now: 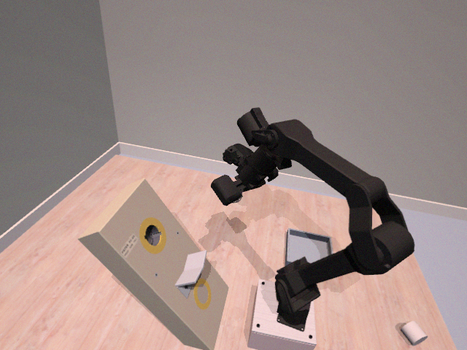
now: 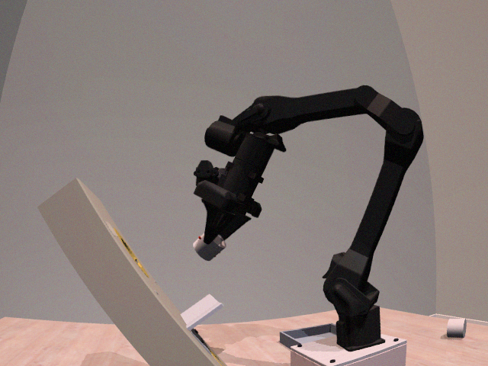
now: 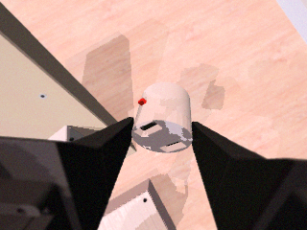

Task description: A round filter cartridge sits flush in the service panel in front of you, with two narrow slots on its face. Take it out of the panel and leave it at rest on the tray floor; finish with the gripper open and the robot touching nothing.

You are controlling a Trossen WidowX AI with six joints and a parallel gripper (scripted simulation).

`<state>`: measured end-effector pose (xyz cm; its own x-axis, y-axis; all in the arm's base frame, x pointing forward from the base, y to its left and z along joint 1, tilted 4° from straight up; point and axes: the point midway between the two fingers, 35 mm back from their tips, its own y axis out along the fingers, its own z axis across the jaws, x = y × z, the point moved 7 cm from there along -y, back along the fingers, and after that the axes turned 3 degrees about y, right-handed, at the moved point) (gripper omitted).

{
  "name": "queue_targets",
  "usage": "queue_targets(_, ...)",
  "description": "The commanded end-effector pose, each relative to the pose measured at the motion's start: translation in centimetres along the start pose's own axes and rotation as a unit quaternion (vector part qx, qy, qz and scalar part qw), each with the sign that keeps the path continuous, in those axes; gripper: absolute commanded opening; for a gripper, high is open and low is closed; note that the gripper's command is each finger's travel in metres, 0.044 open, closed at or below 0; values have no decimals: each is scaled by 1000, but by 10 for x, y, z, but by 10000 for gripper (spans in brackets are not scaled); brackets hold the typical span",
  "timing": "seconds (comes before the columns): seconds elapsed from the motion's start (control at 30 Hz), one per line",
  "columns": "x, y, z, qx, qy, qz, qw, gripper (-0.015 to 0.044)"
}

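Note:
The pale round cartridge (image 2: 208, 251) (image 3: 168, 104) is out of the panel, in the air. Two dark slots show on its end face and a red dot on its side. My gripper (image 2: 216, 238) (image 3: 162, 124) is shut on it, one finger on each side at the slotted end. In the top view the gripper hides nearly all of the cartridge. The tilted beige service panel (image 1: 169, 259) (image 2: 98, 252) (image 3: 29, 81) stands to the left. Its upper yellow-ringed opening (image 1: 152, 235) is uncovered. The grey tray (image 1: 309, 232) (image 2: 287, 339) lies on the floor beyond the robot base, well away from the cartridge.
A pale hinged flap (image 1: 193, 267) (image 2: 203, 311) juts from the panel above a lower yellow ring (image 1: 196, 293). The robot base box (image 1: 282, 339) (image 3: 136, 213) stands right of the panel and in front of the tray in the top view. Another pale cylinder (image 1: 414, 332) (image 2: 456, 327) lies at the far right.

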<state>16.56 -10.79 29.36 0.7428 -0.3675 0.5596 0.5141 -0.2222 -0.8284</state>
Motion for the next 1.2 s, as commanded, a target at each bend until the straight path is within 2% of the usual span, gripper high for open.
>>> queue_targets(0.0,0,1,-15,-27,45,-3,999,0)
queue_targets(0.6,-15,-5,-82,-135,233,-17,963,0)
queue_targets(0.8,-16,-5,-85,-140,241,-18,960,0)
queue_targets(1.17,-48,21,-126,-184,314,-19,931,0)
